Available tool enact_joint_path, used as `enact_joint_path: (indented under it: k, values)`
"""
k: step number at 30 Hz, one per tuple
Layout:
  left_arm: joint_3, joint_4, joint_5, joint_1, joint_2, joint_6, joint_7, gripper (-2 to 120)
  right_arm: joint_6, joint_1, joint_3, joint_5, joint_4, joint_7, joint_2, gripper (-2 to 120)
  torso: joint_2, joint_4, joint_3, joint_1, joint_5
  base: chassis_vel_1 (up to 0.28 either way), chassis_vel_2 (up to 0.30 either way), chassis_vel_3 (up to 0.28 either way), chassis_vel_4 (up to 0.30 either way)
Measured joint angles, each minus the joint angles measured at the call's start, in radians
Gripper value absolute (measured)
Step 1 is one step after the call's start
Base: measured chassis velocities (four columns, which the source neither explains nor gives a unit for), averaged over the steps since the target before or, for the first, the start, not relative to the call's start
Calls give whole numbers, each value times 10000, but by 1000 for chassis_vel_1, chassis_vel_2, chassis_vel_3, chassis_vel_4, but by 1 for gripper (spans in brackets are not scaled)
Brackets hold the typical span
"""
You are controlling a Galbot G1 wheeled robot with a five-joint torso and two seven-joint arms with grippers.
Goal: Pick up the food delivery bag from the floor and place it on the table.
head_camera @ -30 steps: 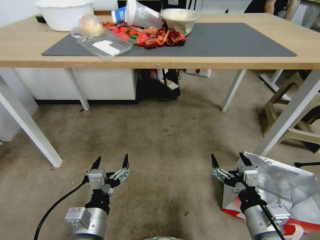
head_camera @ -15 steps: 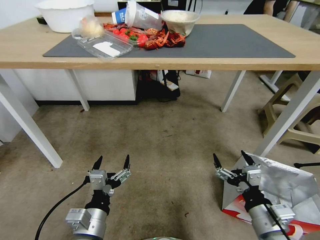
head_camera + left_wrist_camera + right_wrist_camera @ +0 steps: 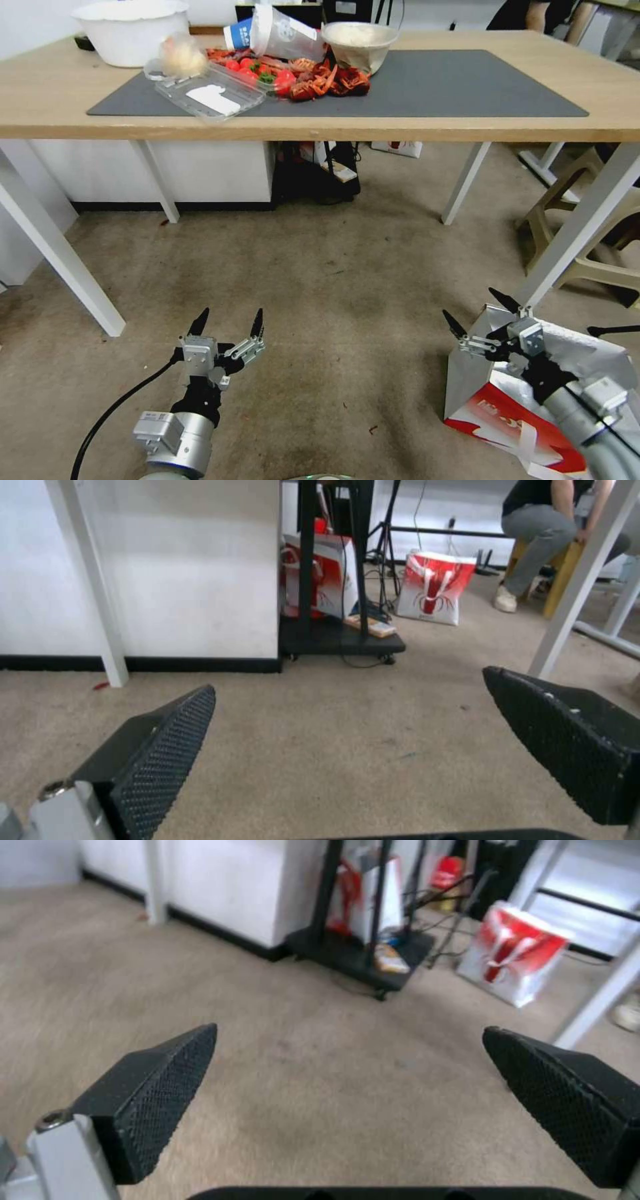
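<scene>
head view: the right gripper (image 3: 481,313) hangs spread wide just above the bag (image 3: 513,413), which lies on the floor (image 3: 333,280) beneath it, likely lining up a grasp on its rim; the arm hides part of the bag. the left gripper (image 3: 227,322) waits open, well apart. the table (image 3: 400,123) stands beyond.

left wrist view: fingers (image 3: 160,750) parted over bare floor.

right wrist view: fingers (image 3: 160,1095) parted; the bag is out of frame.

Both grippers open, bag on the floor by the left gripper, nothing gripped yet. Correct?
One error: the food delivery bag lies on the floor by the right gripper, not the left. The head view shows it. The left gripper hangs over bare floor. Both are open, and nothing is gripped.
</scene>
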Motion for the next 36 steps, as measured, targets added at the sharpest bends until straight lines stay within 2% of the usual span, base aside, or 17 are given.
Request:
enact_joint_path:
  k: [1, 2, 5, 7, 8, 9, 10, 11, 12, 14, 15, 18, 19, 22, 27, 36]
  values:
    - [-17, 57, -47, -7, -26, -57, -15, 100, 130, 172, 17, 48, -381, -370, -503, 100, 2, -1, 0, 0, 2, 0, 0, 0, 0]
    - [-23, 66, -61, -8, -30, -69, -16, 100, 175, 228, 18, 65, -494, -472, -664, 100, 4, 0, 0, 1, 2, 0, 0, 0, 0]
    - [-30, 84, -76, -10, -32, -88, -19, 100, 287, 388, 25, 154, -819, -733, -1068, 100, 6, 0, 0, 1, 1, 0, 0, 0, 0]
    - [-30, 84, -76, -10, -32, -88, -19, 100, 287, 388, 25, 154, -819, -733, -1068, 100, 6, 0, 0, 1, 1, 0, 0, 0, 0]
    - [-14, 107, -77, -17, -56, -108, -19, 100, 441, 756, 114, 388, -1530, -1442, -1789, 100, 9, 3, 0, 1, -1, 0, 0, 0, 0]
    - [-3, 143, -75, -37, -80, -112, -19, 100, 556, 1020, 121, 506, -2053, -2068, -2170, 100, 10, -7, -1, 1, 6, 0, 0, 0, 0]
    - [-9, 181, -71, -46, -99, -124, -23, 100, 678, 1245, 119, 589, -2444, -2489, -2524, 100, 11, -2, 0, 3, 7, 0, 0, 0, 0]
    - [-9, 181, -71, -46, -99, -124, -23, 100, 678, 1245, 119, 589, -2444, -2489, -2524, 100, 11, -2, 0, 3, 7, 0, 0, 0, 0]
    - [-5, 248, -69, -68, -122, -163, -22, 100, 868, 1538, 62, 696, -2979, -2958, -2964, 100, 13, 2, 0, 2, -4, 0, 0, 0, 0]
    - [-11, 286, -67, -78, -131, -190, -23, 100, 939, 1720, 7, 712, -3327, -3257, -3229, 100, 14, 2, 1, 3, -3, 0, 0, 0, 0]
    - [-18, 314, -68, -89, -149, -204, -23, 100, 1019, 2026, -104, 660, -3858, -3755, -3585, 100, 15, 1, 0, 3, 6, 0, 0, 0, 0]
    - [-30, 339, -67, -113, -187, -205, -23, 100, 1051, 2306, -214, 493, -4308, -4290, -3890, 100, 16, 0, 0, 3, 0, 0, 0, 0, 0]
    - [-40, 359, -67, -139, -231, -204, -23, 100, 1076, 2587, -362, 249, -4716, -4791, -4147, 100, 18, -2, 0, 3, 1, 0, 0, 0, 0]
    - [-43, 424, -66, -186, -316, -205, -29, 100, 1106, 3083, -726, -188, -5334, -5294, -4624, 100, 19, 0, 0, 3, 1, 0, 0, 0, 0]
    - [-56, 475, -67, -223, -344, -204, -35, 100, 1085, 3441, -1027, -318, -5745, -5395, -4855, 100, 19, -1, 0, 3, 2, 0, 0, 0, 0]
    - [-113, 565, -77, -302, -382, -194, -45, 100, 1154, 4791, -2297, -629, -6859, -5714, -5116, 100, 22, 0, 0, 3, 2, 0, 0, 0, 0]
